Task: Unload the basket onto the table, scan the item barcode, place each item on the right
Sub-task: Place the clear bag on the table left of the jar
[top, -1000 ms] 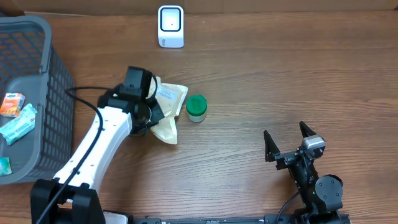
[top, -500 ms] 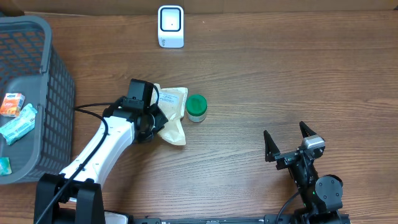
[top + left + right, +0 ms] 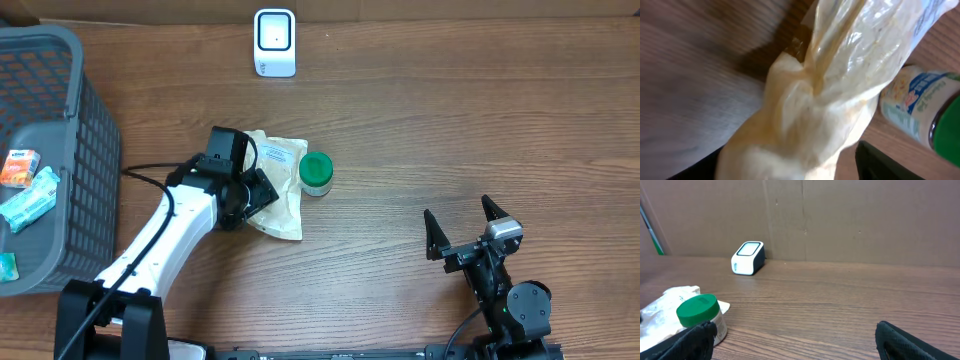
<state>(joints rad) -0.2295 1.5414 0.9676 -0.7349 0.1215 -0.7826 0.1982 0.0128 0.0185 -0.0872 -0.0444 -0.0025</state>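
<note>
A clear bag of pale yellow food lies on the wooden table with a white label facing up at its far end. My left gripper stands over the bag's left side, jaws open and spread on either side of it. In the left wrist view the bag fills the frame between my fingers, with a gap on the right. A green-lidded jar stands just right of the bag. The white scanner sits at the table's far edge. My right gripper rests open at the near right, holding nothing.
A grey mesh basket with several small packets stands at the left edge. In the right wrist view, the jar and scanner stand before a brown cardboard wall.
My left gripper has opened and let go of the bag, which has spread flatter on the table beside the jar. The right arm has not moved.
</note>
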